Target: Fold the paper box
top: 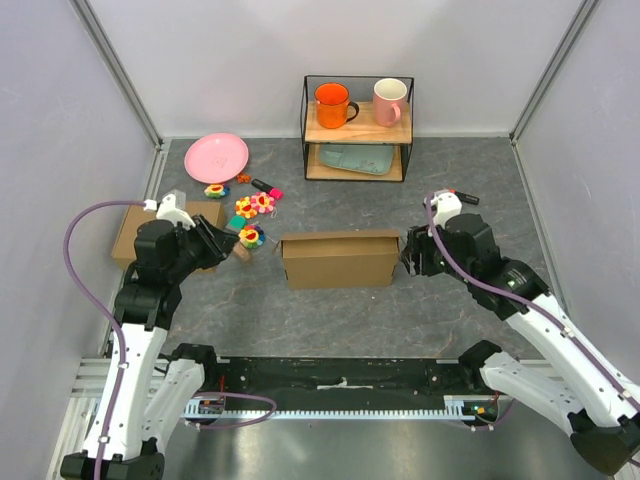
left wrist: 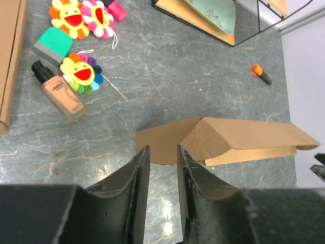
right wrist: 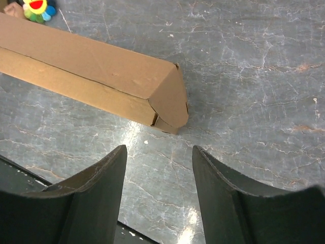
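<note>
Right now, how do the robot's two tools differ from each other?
The left tool has its fingers close together, with only a narrow gap; the right tool has its fingers spread much wider. The left tool sits back from the left end of the paper box, while the right tool is close up at its right end. Both are empty and point toward the paper box.

I count two brown cardboard boxes, the paper box point(top: 338, 258) at centre and a second box point(top: 122, 240) at left; two mugs, one orange mug point(top: 332, 105), one pink mug point(top: 389, 101); four flower toys point(left wrist: 81, 74); one pink plate point(top: 216, 157); one foundation bottle point(left wrist: 61, 94).
</note>
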Robot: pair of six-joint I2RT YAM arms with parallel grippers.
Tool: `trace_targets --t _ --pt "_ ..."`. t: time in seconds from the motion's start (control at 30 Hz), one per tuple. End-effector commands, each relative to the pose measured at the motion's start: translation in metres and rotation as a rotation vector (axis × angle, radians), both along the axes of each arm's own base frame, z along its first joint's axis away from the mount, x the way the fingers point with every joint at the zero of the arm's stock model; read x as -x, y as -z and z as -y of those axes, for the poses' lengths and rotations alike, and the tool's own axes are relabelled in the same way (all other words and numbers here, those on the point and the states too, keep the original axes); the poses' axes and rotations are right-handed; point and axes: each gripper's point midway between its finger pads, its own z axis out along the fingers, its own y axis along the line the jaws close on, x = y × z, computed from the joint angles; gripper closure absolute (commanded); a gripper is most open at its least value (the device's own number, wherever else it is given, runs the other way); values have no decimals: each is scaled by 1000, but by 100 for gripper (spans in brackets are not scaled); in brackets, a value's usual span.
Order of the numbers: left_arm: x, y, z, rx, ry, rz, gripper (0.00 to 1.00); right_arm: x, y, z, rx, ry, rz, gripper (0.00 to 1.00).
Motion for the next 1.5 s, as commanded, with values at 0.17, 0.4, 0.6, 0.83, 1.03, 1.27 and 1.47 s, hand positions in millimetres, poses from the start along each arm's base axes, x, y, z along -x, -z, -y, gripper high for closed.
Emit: trace_targets --t 0.17,0.4,0.6,0.83,1.03,1.27,1.47 --pt "6 -10 12 -18 100 56 66 -33 4 1 145 106 61 39" --pt "6 -12 16 -32 132 73 67 -49 2 6 196 170 85 42" --pt "7 -10 21 -31 156 75 67 -53 -8 0 154 168 122 43" --pt "6 -9 23 -25 167 79 68 -58 -14 2 155 184 152 43" --pt "6 -5 23 -25 167 74 68 -67 -5 -1 167 202 153 45" --pt "7 -3 23 -31 168 76 68 -78 -5 -6 166 211 172 53" --pt "7 -1 23 -34 169 75 68 -82 -1 -4 185 233 176 63"
